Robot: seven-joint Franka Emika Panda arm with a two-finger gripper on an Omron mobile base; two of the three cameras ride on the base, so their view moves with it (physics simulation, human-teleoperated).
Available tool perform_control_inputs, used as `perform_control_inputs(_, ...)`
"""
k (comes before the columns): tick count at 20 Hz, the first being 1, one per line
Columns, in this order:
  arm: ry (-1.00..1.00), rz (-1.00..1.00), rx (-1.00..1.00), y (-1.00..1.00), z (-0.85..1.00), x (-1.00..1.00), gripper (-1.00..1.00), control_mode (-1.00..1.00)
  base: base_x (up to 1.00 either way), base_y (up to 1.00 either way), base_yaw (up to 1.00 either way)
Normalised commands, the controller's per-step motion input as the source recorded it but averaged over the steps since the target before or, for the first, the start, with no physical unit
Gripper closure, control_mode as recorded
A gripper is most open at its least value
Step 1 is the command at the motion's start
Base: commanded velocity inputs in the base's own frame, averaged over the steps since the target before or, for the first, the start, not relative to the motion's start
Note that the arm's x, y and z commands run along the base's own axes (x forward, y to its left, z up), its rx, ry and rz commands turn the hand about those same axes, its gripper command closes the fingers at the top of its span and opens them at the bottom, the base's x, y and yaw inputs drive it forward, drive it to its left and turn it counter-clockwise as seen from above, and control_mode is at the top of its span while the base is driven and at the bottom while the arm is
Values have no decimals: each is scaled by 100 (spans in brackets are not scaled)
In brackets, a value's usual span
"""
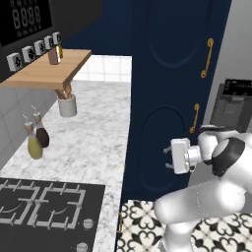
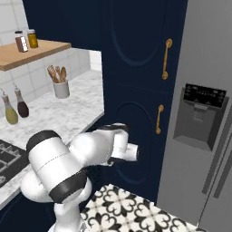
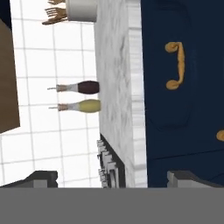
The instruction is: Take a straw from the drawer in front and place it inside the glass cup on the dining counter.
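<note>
- Approach step, I judge: gripper (image 3: 113, 177), jaws spread wide and empty, low in hand view, facing the marble worktop (image 3: 116, 87) edge beside navy cabinet doors (image 3: 183, 87);
- Straw, its drawer and the glass cup can't be made out; next move calls for finding the drawer's handle.

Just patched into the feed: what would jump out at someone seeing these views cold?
The tall navy cabinet with curled gold handles dominates, rising beside the marble worktop. The white arm's gripper hangs in front of the cabinet's lower door, jaws open and holding nothing. On the worktop, two oil bottles stand near the wall behind the black hob, with a utensil crock further back.
</note>
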Motion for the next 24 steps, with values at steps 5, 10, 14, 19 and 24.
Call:
perform_control_inputs(5, -4, 18, 0, 44, -50, 35, -100, -100, 0, 0, 0)
perform_control_inputs(10, -8, 8, 0, 46, -40, 25, -100, -100, 0, 0, 0)
perform_control_inputs(14, -14, 0, 0, 52, -33, 9, -100, -100, 0, 0, 0)
perform_control_inputs(19, -12, 0, 0, 48, -28, 11, -100, -100, 0, 0, 0)
perform_control_inputs(24, -9, 0, 0, 36, -15, 27, -100, -100, 0, 0, 0)
